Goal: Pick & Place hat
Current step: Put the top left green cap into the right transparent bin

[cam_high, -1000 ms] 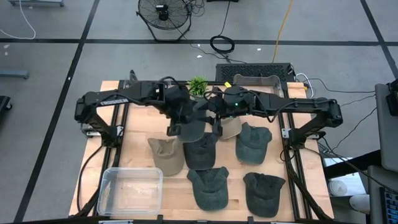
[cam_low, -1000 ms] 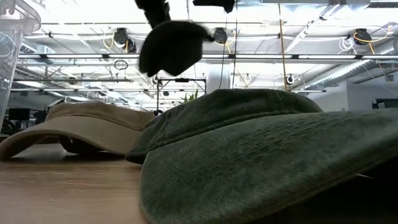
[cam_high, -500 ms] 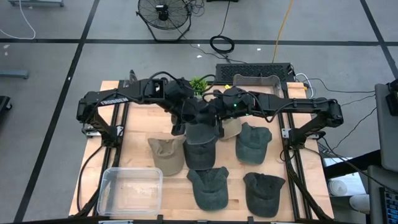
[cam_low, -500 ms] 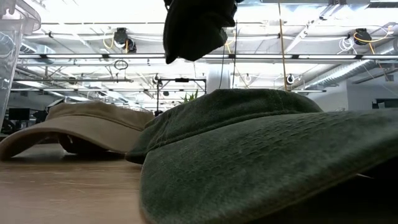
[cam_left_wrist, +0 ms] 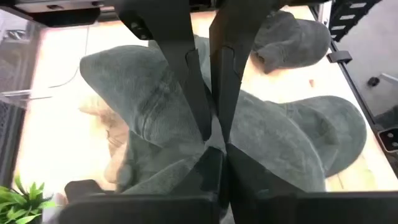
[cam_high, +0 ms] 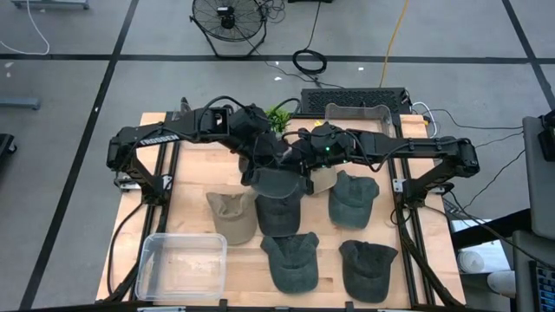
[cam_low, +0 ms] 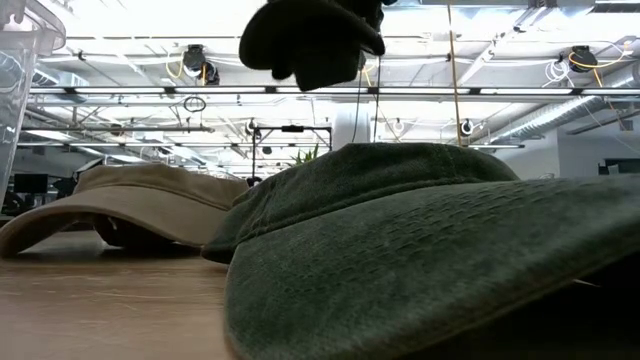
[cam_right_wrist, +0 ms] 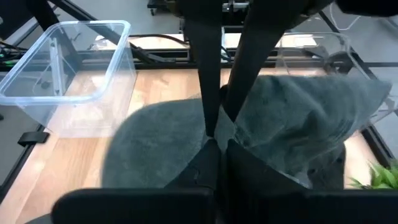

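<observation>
A dark green hat (cam_high: 277,181) hangs in the air over the middle of the table, between my two grippers. My left gripper (cam_high: 260,165) is shut on its left side and my right gripper (cam_high: 302,167) is shut on its right side. In the low view the hat (cam_low: 312,40) shows high above the hats lying on the table. Both wrist views show green cloth (cam_left_wrist: 149,112) (cam_right_wrist: 298,118) bunched around the shut fingers. My left gripper pinches a bunched fold of the hat's cloth (cam_left_wrist: 200,127) between its two fingers, slanting down from the table's left and far side. The hat is lifted clear of the table and sags below the fingers. Which part of the hat this is, I cannot tell. My right gripper pinches the hat's cloth (cam_right_wrist: 231,124) between its two fingers, coming from the table's right at a slight downward slant. The cloth folds up beside the fingers. The hat hangs clear of the table between the two grippers.
Hats lie on the table below: a tan one (cam_high: 231,215), dark green ones (cam_high: 279,217) (cam_high: 351,198) (cam_high: 290,260) (cam_high: 368,269), and a pale one (cam_high: 324,179) under the right arm. A clear bin (cam_high: 182,264) stands at the near left. Another clear tray (cam_high: 357,113) and a plant (cam_high: 276,116) are at the far edge.
My right gripper has shut on the hat's right side; it stood open beside the hat before. My left gripper has risen a little and tipped, carrying the hat up and toward the right arm. The hat, which hung from the left gripper alone, now spans both.
</observation>
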Tool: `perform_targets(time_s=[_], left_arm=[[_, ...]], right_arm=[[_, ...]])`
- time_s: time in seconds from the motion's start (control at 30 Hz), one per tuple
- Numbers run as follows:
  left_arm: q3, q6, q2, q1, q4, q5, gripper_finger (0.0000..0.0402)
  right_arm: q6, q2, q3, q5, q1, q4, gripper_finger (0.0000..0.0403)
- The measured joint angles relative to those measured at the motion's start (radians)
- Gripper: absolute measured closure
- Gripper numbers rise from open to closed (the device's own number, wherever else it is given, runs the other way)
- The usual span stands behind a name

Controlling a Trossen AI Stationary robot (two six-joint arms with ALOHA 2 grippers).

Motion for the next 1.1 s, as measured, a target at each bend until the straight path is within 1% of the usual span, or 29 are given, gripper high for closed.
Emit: perform_targets(time_s=[0.13,0.17,0.33,0.4,0.47,0.5,0.57,0.67,0.83,0.97,1.07,1.1], left_arm=[[0.001,0.012,-0.001,0.008,0.006,-0.003,0.0381],[0.002,0.015,-0.001,0.008,0.007,-0.019,0.0381],[0.005,0.021,-0.012,0.011,0.026,-0.159,0.0381],[0.005,0.033,-0.031,0.021,0.032,-0.199,0.0371],[0.004,0.031,-0.068,0.036,0.017,-0.24,0.0356],[0.006,0.026,-0.085,0.043,0.036,-0.259,0.0347],[0.007,0.009,-0.115,0.054,0.031,-0.302,0.0327],[0.003,-0.038,-0.172,0.07,0.022,-0.358,0.0299],[0.006,-0.103,-0.269,0.088,0.02,-0.399,0.0263],[0.003,-0.159,-0.308,0.085,0.026,-0.398,0.0249],[0.003,-0.196,-0.331,0.077,0.032,-0.398,0.0248],[0.004,-0.204,-0.335,0.072,0.041,-0.398,0.0249]], right_arm=[[0.0,-0.008,0.0,0.005,-0.004,-0.002,0.04],[-0.004,-0.015,0.0,0.011,-0.007,-0.006,0.04],[-0.043,-0.069,-0.002,0.043,-0.044,-0.095,0.0402],[-0.064,-0.087,-0.001,0.041,-0.065,-0.158,0.0402],[-0.097,-0.108,-0.006,0.034,-0.089,-0.265,0.0402],[-0.12,-0.117,-0.006,0.033,-0.101,-0.302,0.0402],[-0.18,-0.121,-0.005,0.035,-0.128,-0.341,0.0402],[-0.282,-0.157,-0.004,0.067,-0.175,-0.458,0.0402],[-0.546,-0.199,-0.003,0.16,-0.261,-0.545,0.0403],[-0.673,-0.209,-0.002,0.162,-0.367,-0.637,0.0403],[-0.757,-0.206,-0.002,0.166,-0.449,-0.691,0.0403],[-0.787,-0.206,-0.004,0.182,-0.474,-0.694,0.0403]])
